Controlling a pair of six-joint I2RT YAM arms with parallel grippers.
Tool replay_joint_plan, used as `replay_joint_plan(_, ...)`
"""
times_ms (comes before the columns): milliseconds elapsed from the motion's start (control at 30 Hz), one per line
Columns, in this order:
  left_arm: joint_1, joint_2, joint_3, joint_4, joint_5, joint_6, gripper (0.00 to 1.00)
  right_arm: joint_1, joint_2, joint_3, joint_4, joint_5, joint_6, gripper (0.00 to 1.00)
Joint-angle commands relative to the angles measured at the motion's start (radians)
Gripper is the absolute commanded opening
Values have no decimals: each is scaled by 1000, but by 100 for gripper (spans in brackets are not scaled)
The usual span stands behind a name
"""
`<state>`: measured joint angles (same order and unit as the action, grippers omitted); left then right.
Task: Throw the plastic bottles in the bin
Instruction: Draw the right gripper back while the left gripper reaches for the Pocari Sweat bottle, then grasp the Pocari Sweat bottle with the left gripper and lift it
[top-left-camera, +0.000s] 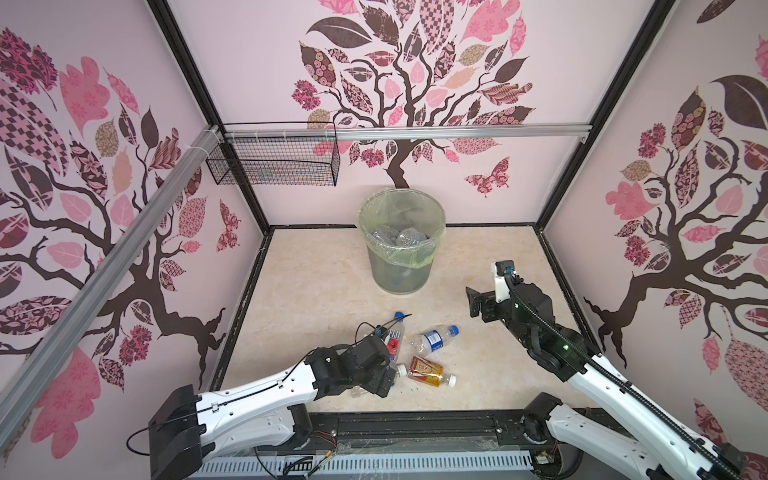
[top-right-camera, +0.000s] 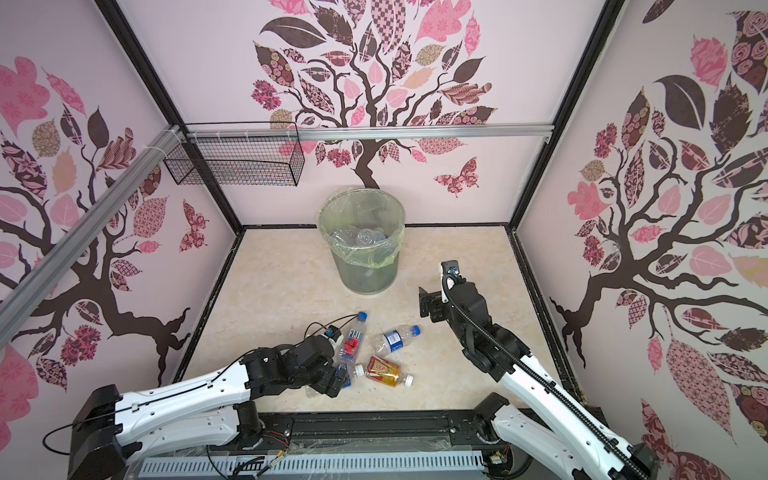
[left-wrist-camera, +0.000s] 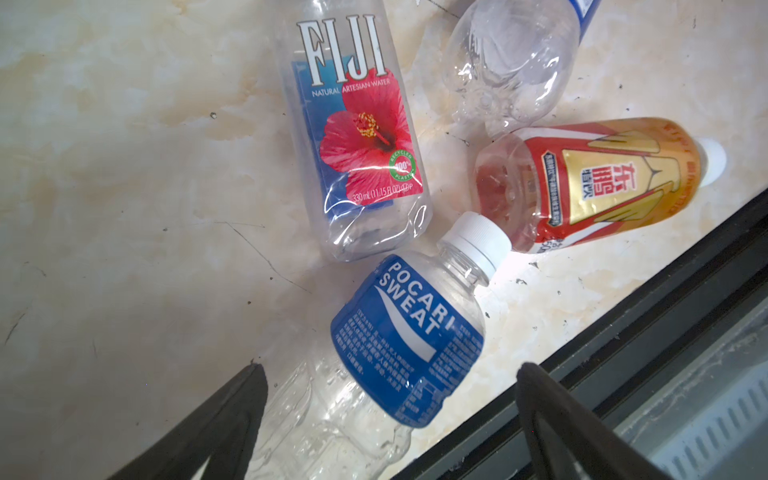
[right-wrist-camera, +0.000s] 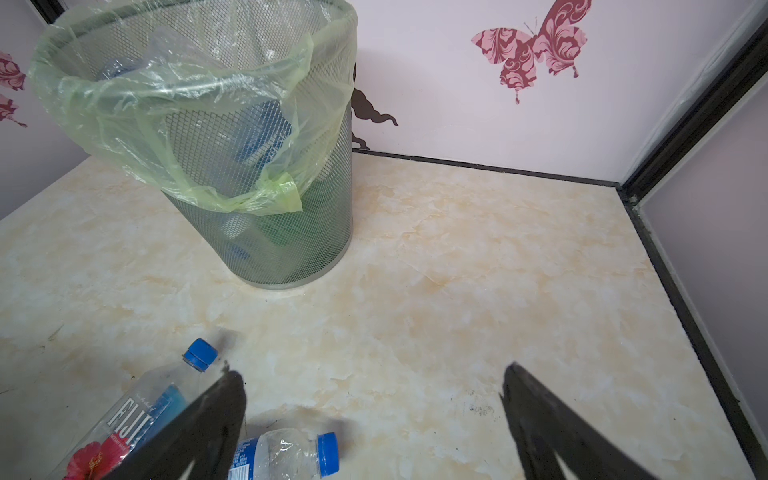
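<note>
Mostly hidden, Pocari bottle (top-left-camera: 401, 370), beneath left tool (top-left-camera: 389, 376)

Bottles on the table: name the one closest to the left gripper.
The Pocari Sweat bottle, blue label and white cap: the open left gripper frames it in the left wrist view. The Fiji bottle, amber bottle and crumpled clear bottle lie beyond it.

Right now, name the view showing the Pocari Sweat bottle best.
Left wrist: the Pocari Sweat bottle lies in its lower middle, label readable. Both top views show mostly its white cap beside the left gripper; right wrist, nothing.
</note>
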<state>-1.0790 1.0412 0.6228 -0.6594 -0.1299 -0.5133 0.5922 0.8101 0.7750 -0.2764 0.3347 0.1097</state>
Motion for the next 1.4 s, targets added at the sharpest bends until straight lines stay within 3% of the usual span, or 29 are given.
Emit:
replay_joint_plan(0, -11, 29, -35, 86, 34, 25, 97, -3, -12, 6, -27, -8, 8, 99)
replay_joint_plan(133, -15, 73, -68, 159, 102, 26, 97, -3, -21, -3, -20, -15, 7, 99)
replay_joint_plan(533, -19, 213, -74, 198, 133, -9, 90, -3, -33, -5, -24, -19, 8, 99)
replay_joint_plan(800, -28, 304, -20, 162, 92, -7, 62, -3, -36, -6, -27, -30, 8, 99)
replay_joint_plan(1033, -30, 148, 23, 65, 8, 1, 51, -3, -50, -15, -29, -39, 15, 96)
replay_joint_plan(1233, -29, -66, 84, 39, -51, 31, 51, -3, -4, -41, -11, -110, 64, 93)
replay_joint_plan(1367, -19, -134, 170, -10, -109, 40, 52, -3, 14, -55, 4, -139, 76, 93)
